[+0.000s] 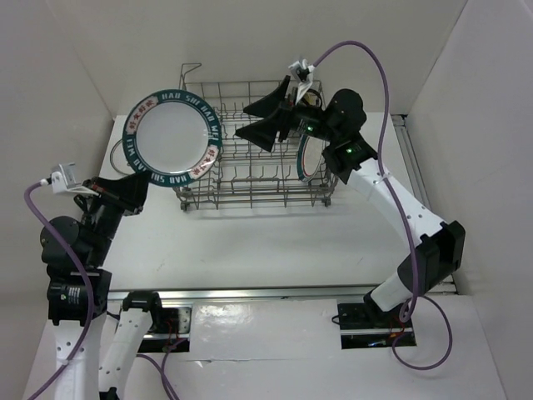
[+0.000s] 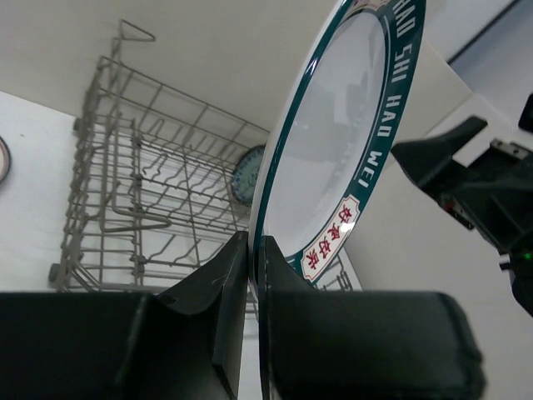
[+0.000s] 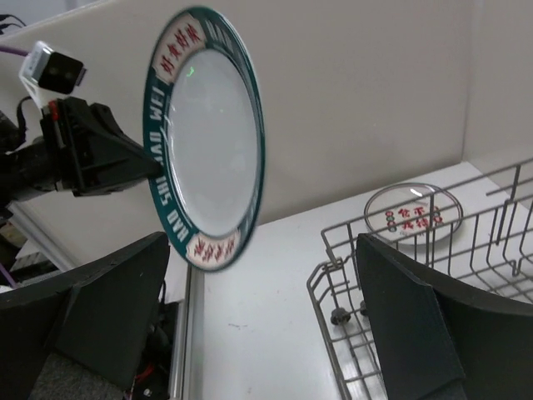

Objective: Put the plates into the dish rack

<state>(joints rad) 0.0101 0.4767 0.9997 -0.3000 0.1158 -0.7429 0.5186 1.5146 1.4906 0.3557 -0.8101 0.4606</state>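
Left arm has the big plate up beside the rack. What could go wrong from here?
1. The left claw pinches the big plate only at its rim, so the plate could swing or slip out.
2. The right claw hangs open over the dish rack, close to the plate's edge. Moving the plate inward may knock the two together.

- A robot test cell in a lab, not a home kitchen: plain white panel walls (image 1: 75,67) box in a white table (image 1: 275,242).
- A metal mounting rail (image 1: 275,292) and loose purple cables (image 1: 386,87) show the rig.
- The wire dish rack (image 1: 250,179) and green-rimmed plate (image 1: 172,137) are kitchenware in this bare cell.
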